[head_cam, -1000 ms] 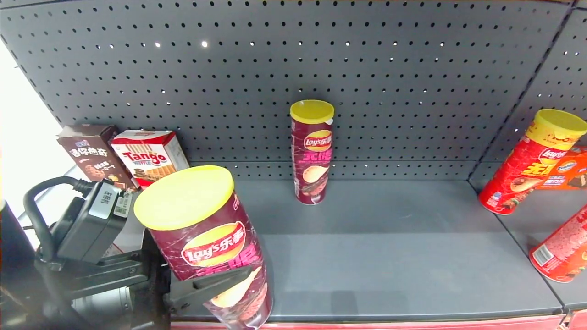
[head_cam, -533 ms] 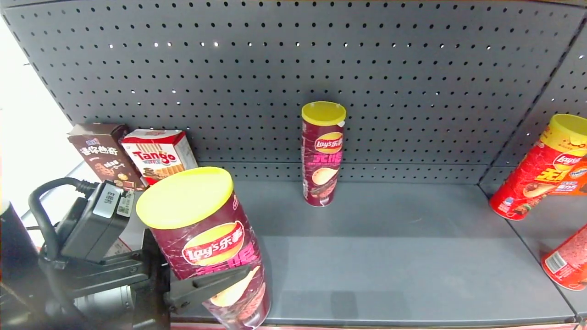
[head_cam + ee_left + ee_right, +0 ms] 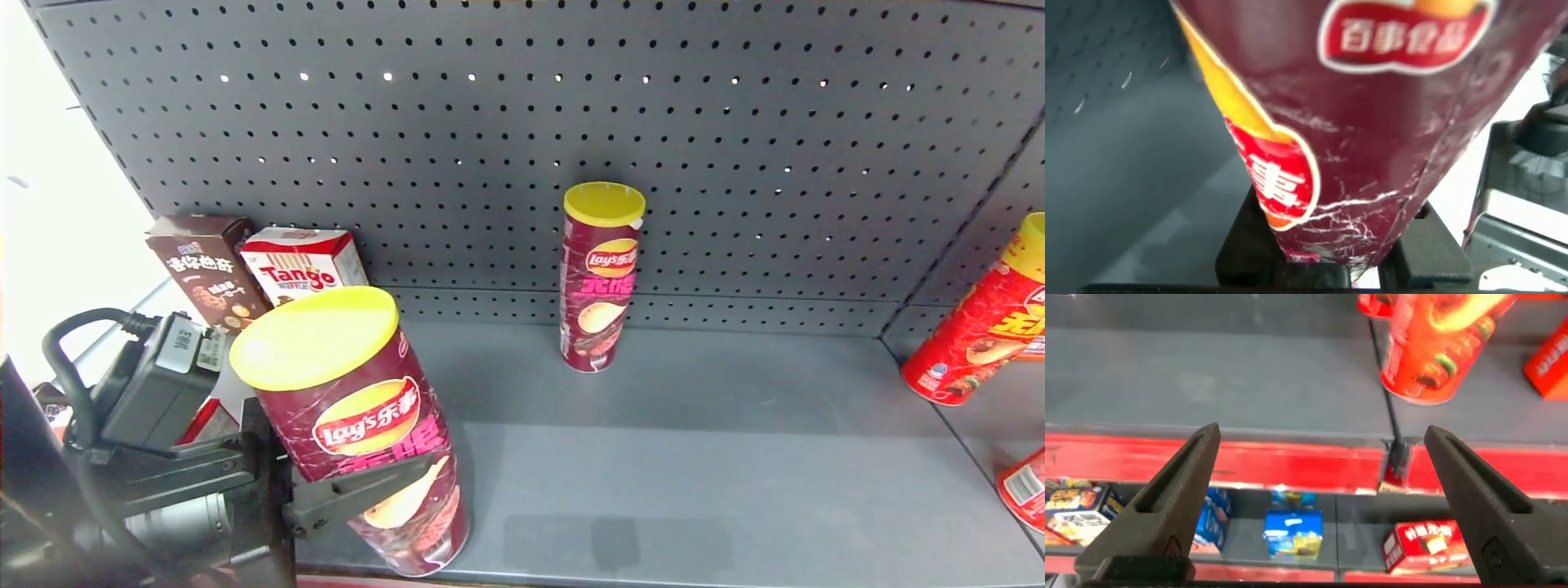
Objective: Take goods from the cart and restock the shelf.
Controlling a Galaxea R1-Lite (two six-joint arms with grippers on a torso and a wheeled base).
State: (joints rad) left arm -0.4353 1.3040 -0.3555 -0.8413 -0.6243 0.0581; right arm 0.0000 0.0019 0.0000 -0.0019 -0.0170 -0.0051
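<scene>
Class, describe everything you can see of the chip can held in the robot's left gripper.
The chip can is a tall tube, dark maroon with pale crack lines, a red-and-yellow logo, pink lettering and a chip picture. A yellow lid closes the top. It tilts, top toward the robot's left, at the front edge of the grey shelf. The left gripper clamps its lower body; whether its base touches the shelf is unclear.

A dark grey pegboard back panel (image 3: 522,139) stood well beyond the left gripper (image 3: 351,482), pinpoints of light showing through a few holes. The grey shelf (image 3: 694,465) stretched off to that gripper's right. White glare (image 3: 41,163) filled the open side on its left. A red edge strip (image 3: 1290,461) ran just ahead of the right gripper (image 3: 1323,434).
</scene>
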